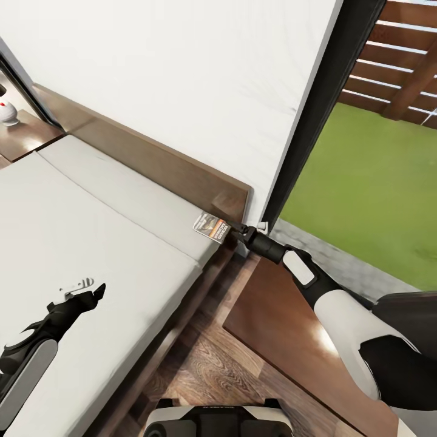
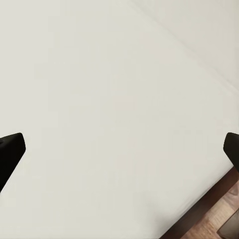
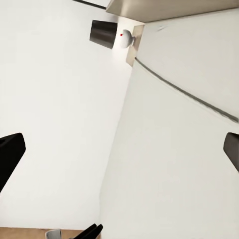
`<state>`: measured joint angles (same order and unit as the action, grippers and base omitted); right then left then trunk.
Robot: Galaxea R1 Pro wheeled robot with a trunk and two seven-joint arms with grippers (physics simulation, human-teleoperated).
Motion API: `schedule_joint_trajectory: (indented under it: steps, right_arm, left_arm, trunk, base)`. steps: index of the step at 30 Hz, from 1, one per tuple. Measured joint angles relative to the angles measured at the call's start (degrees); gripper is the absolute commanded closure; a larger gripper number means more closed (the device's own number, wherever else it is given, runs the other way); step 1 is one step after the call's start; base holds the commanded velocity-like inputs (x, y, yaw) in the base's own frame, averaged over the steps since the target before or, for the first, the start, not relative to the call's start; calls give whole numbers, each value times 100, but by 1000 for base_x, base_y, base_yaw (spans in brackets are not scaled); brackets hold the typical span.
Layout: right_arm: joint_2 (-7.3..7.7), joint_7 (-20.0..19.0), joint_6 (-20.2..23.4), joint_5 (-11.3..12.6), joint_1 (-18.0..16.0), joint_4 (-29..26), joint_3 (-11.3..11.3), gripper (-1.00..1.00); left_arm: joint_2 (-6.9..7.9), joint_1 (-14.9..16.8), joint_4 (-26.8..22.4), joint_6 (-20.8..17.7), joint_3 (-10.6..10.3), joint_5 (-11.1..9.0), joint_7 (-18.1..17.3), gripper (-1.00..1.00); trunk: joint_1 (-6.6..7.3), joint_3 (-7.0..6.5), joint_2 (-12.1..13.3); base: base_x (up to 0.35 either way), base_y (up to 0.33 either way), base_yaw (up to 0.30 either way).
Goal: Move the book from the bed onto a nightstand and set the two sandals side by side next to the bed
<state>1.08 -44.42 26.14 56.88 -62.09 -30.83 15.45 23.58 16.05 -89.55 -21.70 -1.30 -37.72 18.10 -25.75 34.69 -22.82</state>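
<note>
Right arm stretched out, left arm hanging back low.

The right arm reaches toward one o'clock, white forearm into black wrist, and the right gripper [image 1: 235, 229] is at the book's edge. At eight o'clock the left gripper [image 1: 85, 292] points to two o'clock, its fingers [image 2: 11, 152] spread wide with nothing between them.

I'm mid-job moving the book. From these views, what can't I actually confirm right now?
- Grasp on the book: in the head view the right gripper meets its edge, too small to tell whether it is clamped.
- Nightstand drawer: only its top shows in the head view.
- Far nightstand: cut off by the head view's edge.
- Left gripper: fingertips wide apart over the mattress.
</note>
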Motion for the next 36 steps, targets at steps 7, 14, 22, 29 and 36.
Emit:
schedule_joint_trajectory:
  steps: [7, 14, 22, 29, 36]
  right_arm:
    - [4, -47, -4, 0, 0, 39, 3, -100]
    - [13, -69, -4, -1, 0, 169, -1, -100]
    - [10, -92, -24, 0, 0, 311, -1, -100]
    - [11, -167, -29, -2, 0, 312, -1, -100]
    - [14, -218, -31, -5, 0, 310, -2, -100]
  left_arm:
    - [-2, 14, 0, -17, -19, -8, 0, -100]
    - [0, 239, -1, -514, -27, -14, -4, -100]
    - [39, 1042, -2, -1448, -1, -9, 11, -100]
    - [45, 1785, -4, -2283, 7, -12, 12, -100]
    - [49, 2162, -4, -2470, 8, -16, 8, -100]
  trunk:
    - [0, 0, 0]
    - [0, 0, 0]
    - [-176, 144, -320]
    - [-330, 270, -602]
    - [-484, 396, -883]
  base:
    - [0, 0, 0]
    - [0, 0, 0]
    - [0, 0, 0]
    - [0, 0, 0]
    - [0, 0, 0]
